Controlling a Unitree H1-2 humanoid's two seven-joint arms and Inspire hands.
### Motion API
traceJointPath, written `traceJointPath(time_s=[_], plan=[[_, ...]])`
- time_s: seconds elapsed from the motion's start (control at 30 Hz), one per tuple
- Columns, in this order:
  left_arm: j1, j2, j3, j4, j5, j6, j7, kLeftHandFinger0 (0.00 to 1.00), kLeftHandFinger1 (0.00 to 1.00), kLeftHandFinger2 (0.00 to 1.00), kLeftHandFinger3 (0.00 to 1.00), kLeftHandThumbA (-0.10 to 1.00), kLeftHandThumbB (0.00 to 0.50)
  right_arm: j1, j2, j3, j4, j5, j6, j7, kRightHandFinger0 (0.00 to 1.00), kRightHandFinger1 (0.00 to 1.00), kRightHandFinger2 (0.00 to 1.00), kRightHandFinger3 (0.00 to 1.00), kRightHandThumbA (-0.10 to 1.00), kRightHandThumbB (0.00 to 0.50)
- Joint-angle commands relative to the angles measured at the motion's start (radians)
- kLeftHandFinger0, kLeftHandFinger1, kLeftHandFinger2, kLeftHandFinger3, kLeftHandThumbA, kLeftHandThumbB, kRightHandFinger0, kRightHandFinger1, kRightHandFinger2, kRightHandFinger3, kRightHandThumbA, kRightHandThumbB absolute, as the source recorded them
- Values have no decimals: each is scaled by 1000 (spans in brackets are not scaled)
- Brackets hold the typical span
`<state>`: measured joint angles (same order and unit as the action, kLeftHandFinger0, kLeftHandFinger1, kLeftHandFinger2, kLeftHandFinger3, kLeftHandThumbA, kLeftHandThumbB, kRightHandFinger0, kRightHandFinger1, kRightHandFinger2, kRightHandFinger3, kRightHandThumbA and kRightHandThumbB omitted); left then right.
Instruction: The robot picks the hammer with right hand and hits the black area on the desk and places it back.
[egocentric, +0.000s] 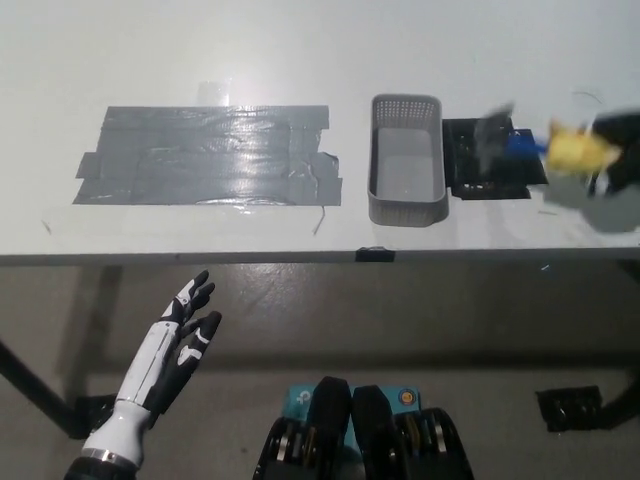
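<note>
A hammer (530, 146) with a blurred dark head, blue shaft and yellow grip hangs over the black area (492, 158) on the white desk (300, 60). My black right hand (612, 160) at the right edge is shut on its yellow grip; both are smeared by motion. The hammer head lies over the black patch, and I cannot tell whether it touches. My white left hand (180, 340) rests open below the desk's front edge at the lower left.
An empty grey basket (406, 160) stands just left of the black area. A large patch of grey tape (205, 155) covers the desk's left half. The desk's front edge runs across the middle of the picture, with floor below.
</note>
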<state>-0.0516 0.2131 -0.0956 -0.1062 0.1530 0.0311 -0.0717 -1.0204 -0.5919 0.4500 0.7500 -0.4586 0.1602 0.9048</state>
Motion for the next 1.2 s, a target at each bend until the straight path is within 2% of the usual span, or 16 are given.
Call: traceJointPath(time_s=[0.0,0.1,0.2,0.23,0.3,0.37,0.4,0.5,0.57,0.63,0.73,0.8,0.9,0.93,1.0,1.17], plan=[[-8,10,6,-31,5,-34,-8,887,1000,1000,1000,927,0,-43,-12,16,31,-42,-104,-96,50,561,891,762,-100,137],[-11,10,11,-31,1,-32,-7,878,1000,1000,1000,926,0,-48,-7,36,91,-59,-145,-136,117,593,862,601,-100,150],[-12,13,13,-27,-2,-44,-7,879,1000,1000,1000,927,0,-67,-13,48,115,-69,-146,-144,62,539,769,461,-100,151],[-11,11,14,-29,-3,-42,-6,882,1000,1000,1000,927,0,-71,-18,47,112,-66,-144,-140,9,526,797,499,-100,139],[-9,12,13,-26,3,-48,-4,884,1000,1000,1000,929,0,-86,-32,48,109,-71,-142,-140,70,634,946,635,-100,113],[-7,12,10,-23,7,-55,-3,867,994,1000,1000,934,0,-93,-36,41,105,-63,-120,-132,92,658,977,684,-100,116],[-7,14,9,-20,10,-59,-3,851,992,1000,1000,939,0,-99,-41,38,96,-62,-115,-129,114,644,963,706,-100,121],[-4,13,11,-20,4,-54,-6,847,994,1000,1000,940,0,-120,-56,28,82,-52,-130,-120,1,494,869,724,-100,108],[-2,11,12,-25,1,-52,-6,849,994,1000,1000,937,0,-139,-67,7,57,-39,-107,-118,18,617,957,796,-100,95],[-4,8,13,-29,-6,-40,-9,854,993,1000,1000,933,0,-169,-72,-21,56,-19,-80,-115,27,618,960,832,-100,95],[-1,8,12,-30,-6,-39,-9,873,995,1000,1000,924,0,-206,-84,-41,17,-14,-71,-89,164,657,963,1000,-100,79],[-4,8,12,-26,-5,-42,-9,879,996,1000,1000,923,0,-226,-85,-53,19,-4,-79,-87,214,676,975,1000,-100,86],[-2,9,10,-27,4,-43,-6,876,994,1000,1000,926,0,-235,-66,-72,31,-2,-55,-105,321,795,1000,958,-100,125],[0,10,9,-33,6,-36,-8,873,994,1000,1000,926,0,-231,-62,-73,36,-3,-61,-107,256,749,1000,936,-100,134],[0,9,6,-40,4,-27,-12,857,988,1000,1000,921,0,-219,-38,-74,63,-7,-50,-121,127,696,1000,1000,-100,122],[1,11,7,-46,5,-28,-12,848,982,1000,1000,910,0,-192,19,-74,140,-9,-98,-182,280,775,1000,934,-100,120]])
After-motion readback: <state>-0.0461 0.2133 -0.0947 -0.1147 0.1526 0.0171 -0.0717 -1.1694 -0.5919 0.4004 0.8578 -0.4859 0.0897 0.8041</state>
